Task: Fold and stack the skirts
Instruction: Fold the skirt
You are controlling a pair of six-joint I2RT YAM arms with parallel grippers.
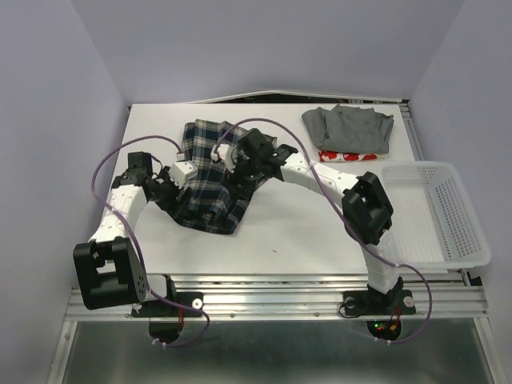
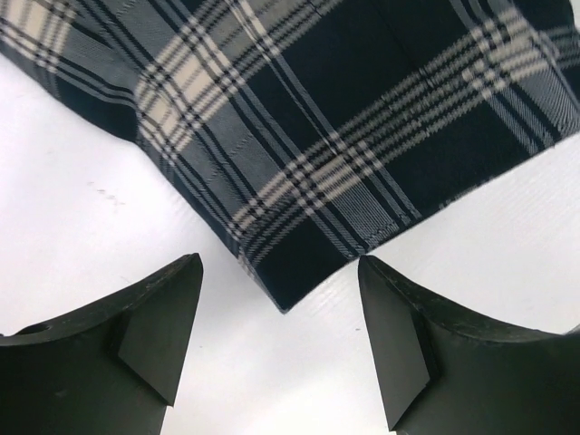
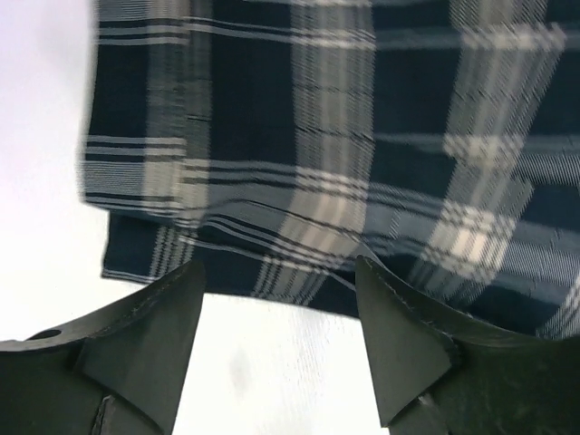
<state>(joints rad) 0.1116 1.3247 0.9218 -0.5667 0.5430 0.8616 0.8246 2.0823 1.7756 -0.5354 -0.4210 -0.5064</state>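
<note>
Jaws on both arms stand apart with nothing between them. My left gripper (image 2: 278, 304) hangs just off a hem corner of the plaid skirt (image 2: 362, 118). My right gripper (image 3: 279, 281) sits at another edge, where the cloth looks doubled over itself. The skirt lies spread on the table (image 1: 304, 232) between the two arms. I judge it light, limp and thin, likely to sag and slide on the smooth top, so I would pinch it at the hem corners. The grey skirt (image 1: 348, 126) lies folded at the far right, the red-printed one (image 1: 346, 156) peeking from under its near edge, beside the basket (image 1: 460, 260). From above, the arms hide the plaid's middle. The right wrist view is blurred, so I cannot count layers.
</note>
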